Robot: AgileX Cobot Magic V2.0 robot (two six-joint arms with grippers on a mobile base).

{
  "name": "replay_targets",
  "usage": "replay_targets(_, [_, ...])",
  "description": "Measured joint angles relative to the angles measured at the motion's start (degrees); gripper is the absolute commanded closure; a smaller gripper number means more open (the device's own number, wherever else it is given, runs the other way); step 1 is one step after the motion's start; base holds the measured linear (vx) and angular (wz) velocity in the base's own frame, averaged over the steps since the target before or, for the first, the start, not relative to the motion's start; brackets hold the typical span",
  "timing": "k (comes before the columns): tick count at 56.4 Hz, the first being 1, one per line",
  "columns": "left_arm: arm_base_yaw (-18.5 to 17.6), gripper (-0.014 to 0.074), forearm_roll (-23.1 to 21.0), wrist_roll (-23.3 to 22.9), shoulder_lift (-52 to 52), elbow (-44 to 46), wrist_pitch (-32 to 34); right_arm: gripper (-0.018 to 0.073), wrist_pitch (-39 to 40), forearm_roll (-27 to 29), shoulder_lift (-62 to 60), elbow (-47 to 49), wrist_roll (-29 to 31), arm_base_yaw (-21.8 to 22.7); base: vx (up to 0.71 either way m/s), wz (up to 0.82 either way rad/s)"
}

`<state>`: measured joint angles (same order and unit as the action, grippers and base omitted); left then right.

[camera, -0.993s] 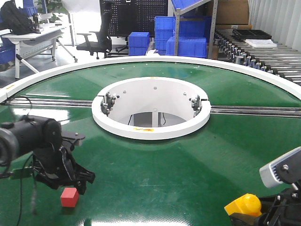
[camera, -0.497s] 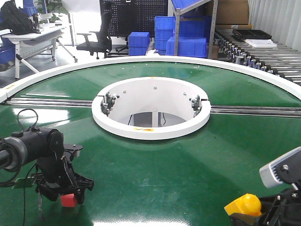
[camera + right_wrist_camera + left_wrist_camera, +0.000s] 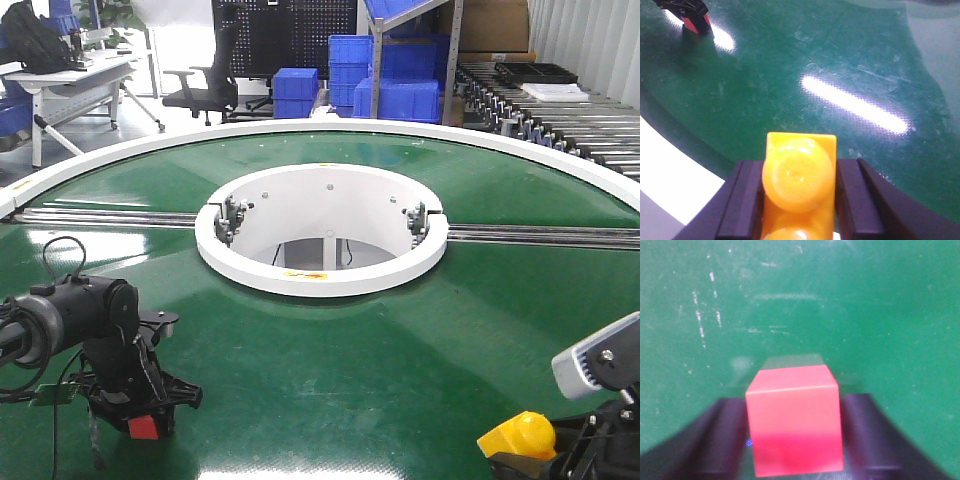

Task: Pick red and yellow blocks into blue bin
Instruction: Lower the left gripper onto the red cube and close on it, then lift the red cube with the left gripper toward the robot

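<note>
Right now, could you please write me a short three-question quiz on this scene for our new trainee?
1. True or false: the left gripper straddles the red cube, with one finger on each side of it.
2. What is the right gripper holding? A) a yellow brick B) a red cube C) nothing
3. Fill in the blank: the table under the red cube is ____ in colour.

Key: 1 true; 2 A; 3 green.
</note>
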<state>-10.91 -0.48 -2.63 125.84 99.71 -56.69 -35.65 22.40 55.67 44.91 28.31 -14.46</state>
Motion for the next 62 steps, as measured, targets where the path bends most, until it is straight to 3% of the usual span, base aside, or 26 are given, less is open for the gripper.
replay_targets(23, [0.00,0.0387,0.00,1.56,-1.99,0.13,-2.13,0.0303,0.00,0.00,0.00,0.00,0.00,0.00,0.00,0.00])
replay_targets(39, [-0.62,0.0398,-0.17,5.39,-18.53,-0.46,-2.21,0.0303,0.00,0.00,0.00,0.00,0.00,0.00,0.00,0.00])
replay_targets(49, [-3.32,0.0398,-3.32,8.18,-33.59,-9.20,1.85,0.0303,0.00,0.00,0.00,0.00,0.00,0.00,0.00,0.00])
replay_targets(62, [-6.81,0.0398,-7.26,11.68,-56.39,-28.59,9.24,0.0303,0.00,0.00,0.00,0.00,0.00,0.00,0.00,0.00])
